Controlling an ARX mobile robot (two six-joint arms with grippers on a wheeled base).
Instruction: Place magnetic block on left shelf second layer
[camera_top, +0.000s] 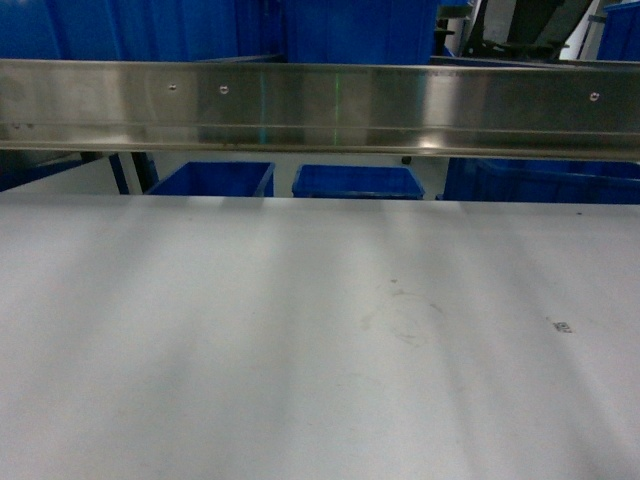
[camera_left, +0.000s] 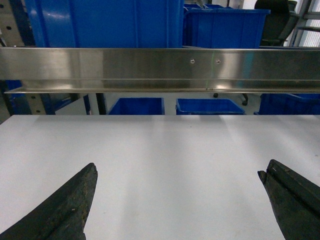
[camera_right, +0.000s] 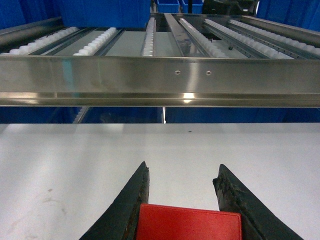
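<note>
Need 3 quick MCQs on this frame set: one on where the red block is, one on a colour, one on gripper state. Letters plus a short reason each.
1. Where is the red block?
A. Between the fingers of the right gripper
B. On the steel shelf rail
C. Inside a blue bin

2. What colour are the bins behind the white table?
A. Green
B. Blue
C. Grey

3. How does the left gripper stand?
A. Shut on the block
B. Shut on nothing
C. Open, with nothing between its fingers

Answers:
1. A: the right wrist view shows the block between the two dark fingers, above the table.
2. B: the head view shows blue bins under the steel rail.
3. C: the left wrist view shows its fingers far apart, with only bare table between them.
</note>
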